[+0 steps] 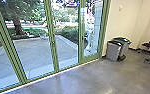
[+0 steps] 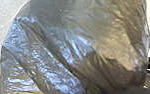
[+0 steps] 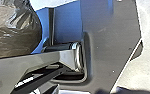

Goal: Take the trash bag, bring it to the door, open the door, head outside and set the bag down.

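Jaws on both arms are giving no clear sign of spread or grip; I cannot tell either. Crinkled, translucent grey-brown plastic trash bag point(image 2: 73, 37) is looming close in the left wrist view and appearing less fully in the right, so the left arm is probably lying nearer. Which way its long axis is running, I cannot tell. Farther out, tall green-framed glass doors point(image 1: 51, 37) are standing between smooth grey floor point(image 1: 91, 77) and pale paved yard point(image 1: 33, 55), grey plastic bins point(image 1: 113, 51) sitting beside them.
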